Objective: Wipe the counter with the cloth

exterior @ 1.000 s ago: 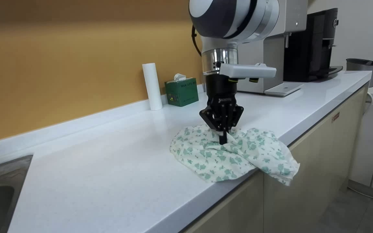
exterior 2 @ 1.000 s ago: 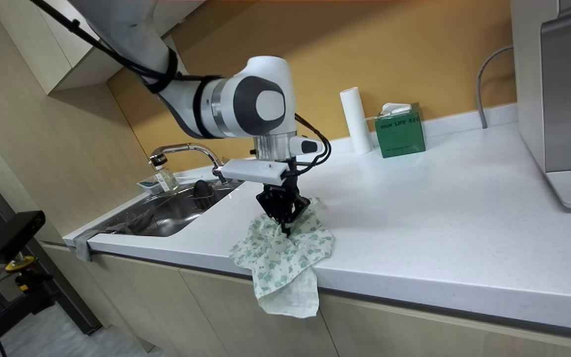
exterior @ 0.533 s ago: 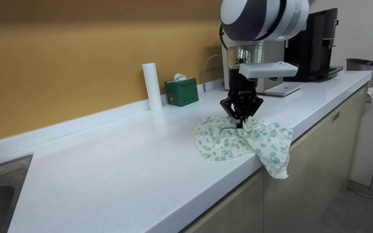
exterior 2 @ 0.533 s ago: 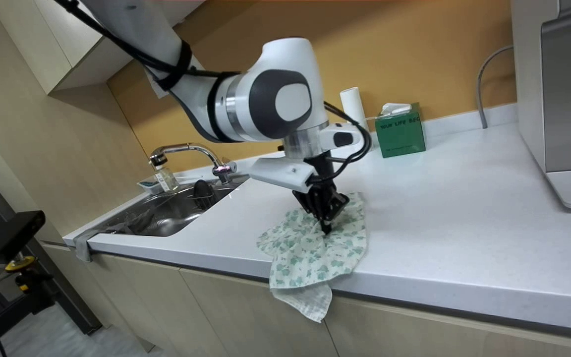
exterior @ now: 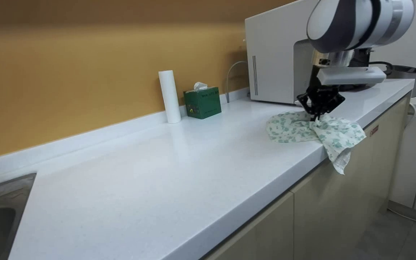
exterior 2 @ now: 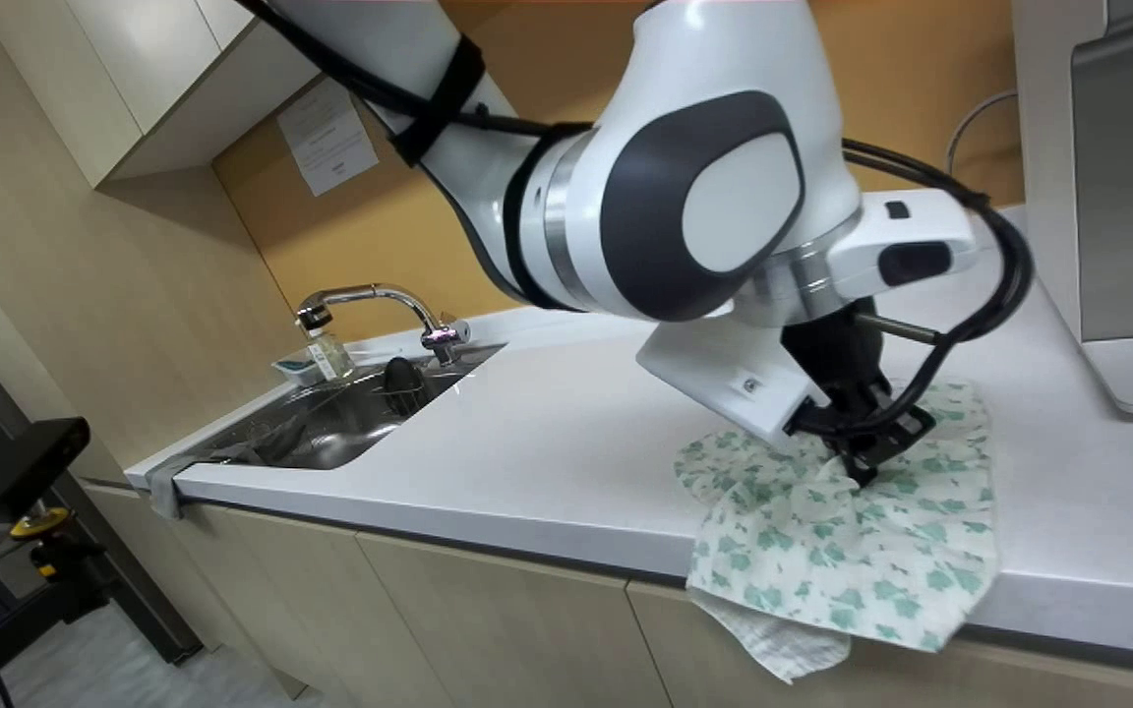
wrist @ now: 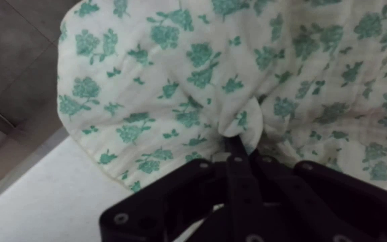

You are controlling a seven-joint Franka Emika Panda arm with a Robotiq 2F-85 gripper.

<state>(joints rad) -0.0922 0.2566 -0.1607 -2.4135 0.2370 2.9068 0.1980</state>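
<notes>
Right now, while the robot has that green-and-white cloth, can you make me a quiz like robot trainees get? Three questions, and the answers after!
1. True or false: part of the cloth hangs over the front edge of the counter.

2. Fill in the blank: in an exterior view, the green tissue box stands beside a tall white ____.

3. Pick one. The tool is:
A) wide open
B) shut on the cloth
C) gripping the tissue box

Key:
1. True; a corner dangles in front of the cabinet doors.
2. roll
3. B; the wrist view shows the cloth bunched up at its fingertips.
</notes>
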